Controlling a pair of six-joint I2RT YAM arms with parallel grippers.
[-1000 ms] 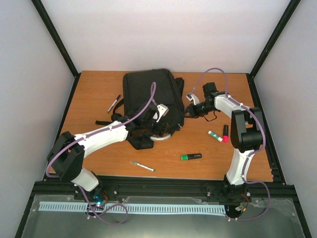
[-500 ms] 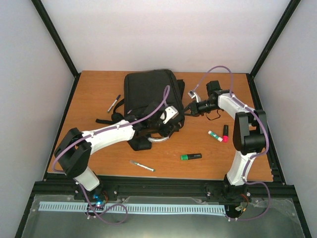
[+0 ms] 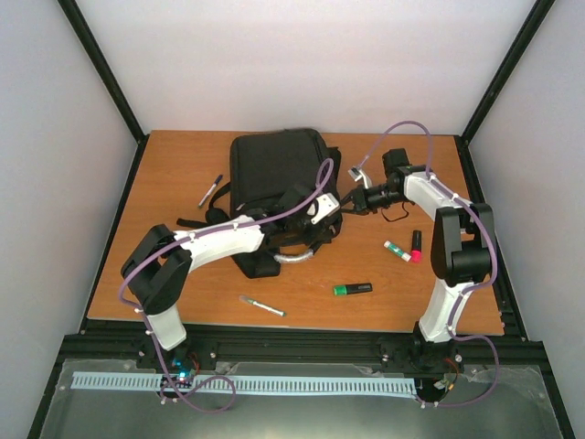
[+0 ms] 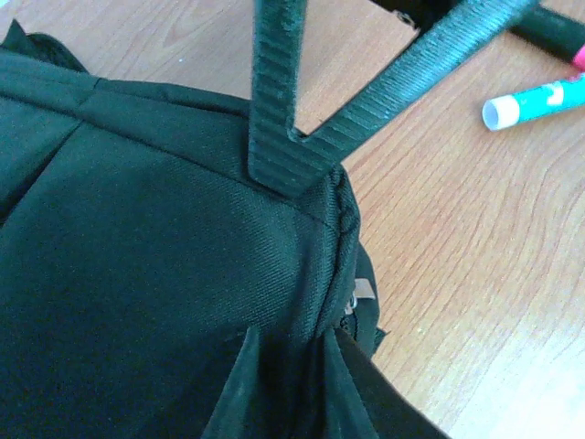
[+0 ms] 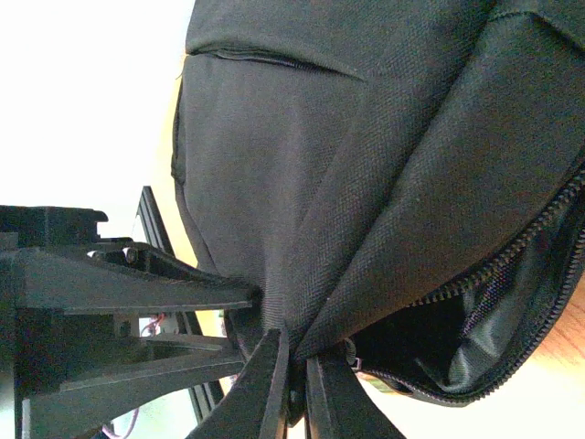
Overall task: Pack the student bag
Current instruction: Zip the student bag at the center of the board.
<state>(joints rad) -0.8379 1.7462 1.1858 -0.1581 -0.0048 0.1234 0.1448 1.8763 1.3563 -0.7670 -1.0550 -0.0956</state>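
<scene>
**While both claws are pinching it, the bag [image 3: 274,169] is lying on the table [image 3: 174,265]**

As I am watching from the near side, the bag is sitting toward the back of the wooden table, about mid-width. Its straps and grey curved handle [image 3: 294,259] are pointing toward the arms. The left claw [image 4: 291,389] is reaching across to the bag's near right corner. Its fingers are clenching a fold of black cloth, with creases running up from the grip. Just above, the right claw's ribbed fingers are reaching in to the corner seam. The right claw [image 5: 294,389] is reaching in from the right side, fingers nearly together and biting a gathered ridge of the same cloth. Beside that grip a zip opening [image 5: 439,338] is gaping, dark lining showing inside.

Loose things are lying on the bare wood:
- a pen [image 3: 211,190] just left of the bag
- a second pen [image 3: 262,305] near the front edge
- a green marker [image 3: 352,289] to its right
- a white-and-teal marker [image 3: 397,250] lying just beside a red-tipped stick [image 3: 416,245], both close to the right arm
</scene>
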